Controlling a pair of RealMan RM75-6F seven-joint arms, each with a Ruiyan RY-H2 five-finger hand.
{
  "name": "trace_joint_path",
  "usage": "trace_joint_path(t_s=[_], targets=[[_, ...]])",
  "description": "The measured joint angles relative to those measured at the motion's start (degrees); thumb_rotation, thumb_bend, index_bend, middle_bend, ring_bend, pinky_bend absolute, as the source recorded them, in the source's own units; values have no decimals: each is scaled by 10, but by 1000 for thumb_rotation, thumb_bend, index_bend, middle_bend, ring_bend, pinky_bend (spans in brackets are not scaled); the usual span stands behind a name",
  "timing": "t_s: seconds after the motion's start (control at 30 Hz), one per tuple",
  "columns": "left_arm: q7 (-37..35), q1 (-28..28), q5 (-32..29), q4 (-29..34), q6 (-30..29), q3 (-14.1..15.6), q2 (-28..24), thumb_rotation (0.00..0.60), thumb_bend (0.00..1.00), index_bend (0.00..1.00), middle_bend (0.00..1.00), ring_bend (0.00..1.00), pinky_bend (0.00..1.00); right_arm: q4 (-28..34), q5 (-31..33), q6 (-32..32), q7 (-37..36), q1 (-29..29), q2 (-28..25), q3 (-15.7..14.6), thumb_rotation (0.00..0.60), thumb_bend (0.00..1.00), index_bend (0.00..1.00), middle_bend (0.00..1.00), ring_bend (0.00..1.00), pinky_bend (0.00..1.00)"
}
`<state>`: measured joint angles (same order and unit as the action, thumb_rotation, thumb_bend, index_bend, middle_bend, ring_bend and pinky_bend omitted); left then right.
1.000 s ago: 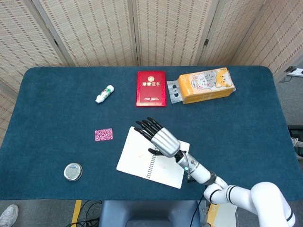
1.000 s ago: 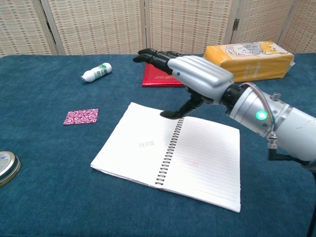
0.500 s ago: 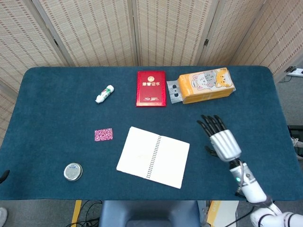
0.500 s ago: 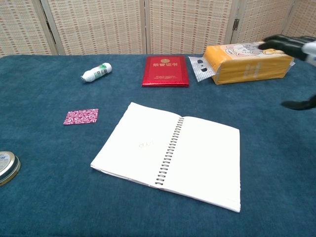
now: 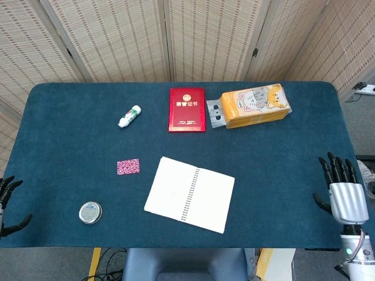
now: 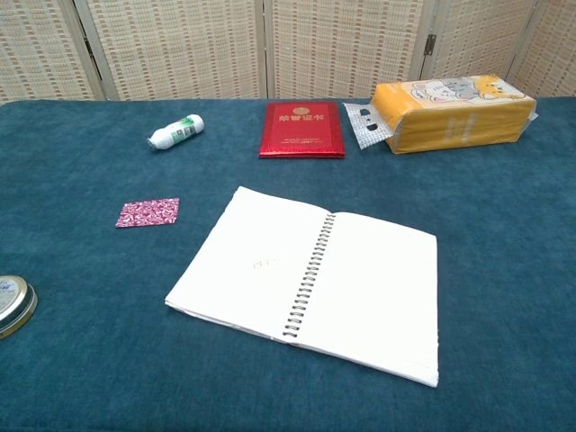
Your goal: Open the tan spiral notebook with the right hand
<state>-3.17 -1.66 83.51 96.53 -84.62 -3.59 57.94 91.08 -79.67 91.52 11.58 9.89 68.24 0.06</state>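
Notebook (image 5: 190, 194) lies flat & fully open, spiral up the middle, near-centre of worktop (image 5: 70, 134), so task looks done; right robot hand (image 5: 342, 196) off right edge, fingers spread, holding nothing, left robot hand (image 5: 7, 202) likewise empty

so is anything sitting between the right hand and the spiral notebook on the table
Nothing visible does. The right hand is at the right edge of the dark blue cloth table, fingers spread and empty, and only bare cloth lies between it and the open white-paged spiral notebook.
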Motion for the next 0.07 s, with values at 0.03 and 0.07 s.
trace_joint_path(t_s=[0.03, 0.07], targets=[[2, 0, 0, 1, 0, 1, 0, 600, 244, 189, 107, 34, 175, 0, -1, 1, -3, -2, -1, 3, 600, 287, 0, 0, 0, 0], [4, 0, 0, 1, 1, 2, 1, 600, 244, 189, 107, 34, 175, -1, -2, -1, -4, -3, -1, 5, 600, 287, 0, 0, 0, 0]])
